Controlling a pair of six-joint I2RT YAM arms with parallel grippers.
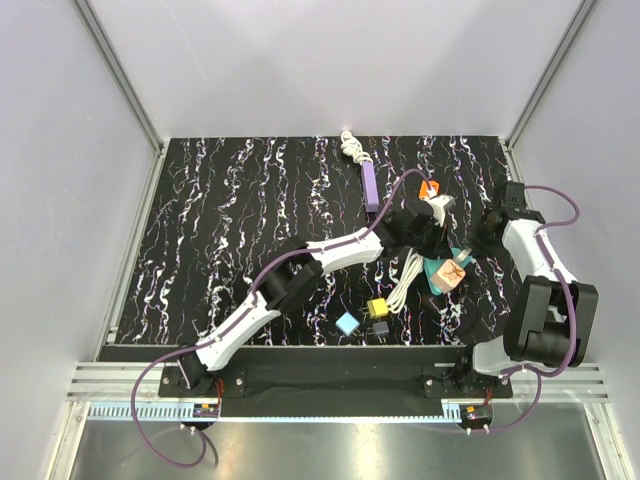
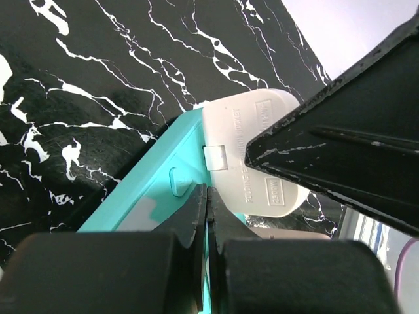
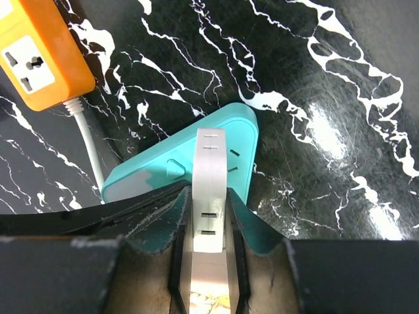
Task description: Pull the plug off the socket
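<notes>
Right fingers (image 3: 141, 212) clamp the white plug (image 3: 209, 170) seated in the teal socket (image 3: 147, 176) just ahead; left fingers (image 2: 183, 226) pressed together, tips touching that socket beside the plug.

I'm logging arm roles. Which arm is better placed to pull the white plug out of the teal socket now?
Right. The right gripper is closed on the white plug, fingers on both flat sides. The left gripper sits shut against the teal socket, likely bracing it.

Your desk (image 1: 200, 220) is black, veined with white, glossy under the light. Pale grey walls (image 1: 60, 200) box it in, silver posts (image 1: 120, 75) at the corners, metal rail (image 1: 110, 378) along the front.
</notes>
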